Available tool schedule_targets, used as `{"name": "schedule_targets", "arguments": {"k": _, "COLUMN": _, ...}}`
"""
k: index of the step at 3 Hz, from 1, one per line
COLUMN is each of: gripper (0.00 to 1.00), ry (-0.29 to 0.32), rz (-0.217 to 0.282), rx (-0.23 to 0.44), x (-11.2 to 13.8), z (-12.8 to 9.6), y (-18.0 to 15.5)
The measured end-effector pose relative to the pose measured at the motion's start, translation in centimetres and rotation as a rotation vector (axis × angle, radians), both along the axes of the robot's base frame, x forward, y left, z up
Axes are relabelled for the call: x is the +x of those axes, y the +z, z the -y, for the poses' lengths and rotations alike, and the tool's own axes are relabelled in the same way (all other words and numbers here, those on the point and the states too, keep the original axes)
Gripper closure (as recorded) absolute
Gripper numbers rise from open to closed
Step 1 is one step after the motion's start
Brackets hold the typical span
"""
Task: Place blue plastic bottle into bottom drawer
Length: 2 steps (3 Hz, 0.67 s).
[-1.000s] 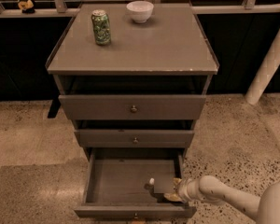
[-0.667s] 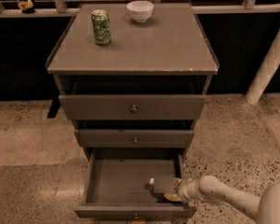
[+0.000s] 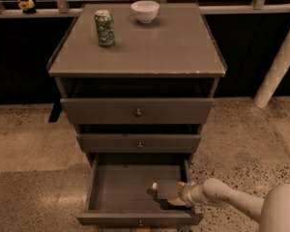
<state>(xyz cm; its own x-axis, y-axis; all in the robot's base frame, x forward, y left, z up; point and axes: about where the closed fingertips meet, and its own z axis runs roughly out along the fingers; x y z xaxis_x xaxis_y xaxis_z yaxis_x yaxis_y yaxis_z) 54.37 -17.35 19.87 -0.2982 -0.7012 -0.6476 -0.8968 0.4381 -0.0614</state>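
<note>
The bottom drawer point(image 3: 94, 190) of the grey-brown cabinet is pulled out. My gripper point(image 3: 169, 191) reaches into its right front corner from the lower right, low over the drawer floor. It is shut on the blue plastic bottle point(image 3: 155, 185), which lies roughly level with its white cap pointing left. Most of the bottle's body shows to the left of my fingers.
A green patterned can point(image 3: 105, 28) and a white bowl point(image 3: 145, 11) stand on the cabinet top. The top drawer point(image 3: 137, 111) and the middle drawer point(image 3: 139, 143) are closed. A white post point(image 3: 280, 62) leans at the right. My arm point(image 3: 227, 199) crosses the drawer's right front corner.
</note>
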Motion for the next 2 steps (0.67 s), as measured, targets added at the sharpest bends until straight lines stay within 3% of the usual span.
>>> {"name": "schedule_targets", "arguments": {"k": 2, "gripper": 1.0, "ry": 0.047, "rz": -0.027, "rx": 0.024, "x": 2.8, "z": -2.7, "y": -1.5}}
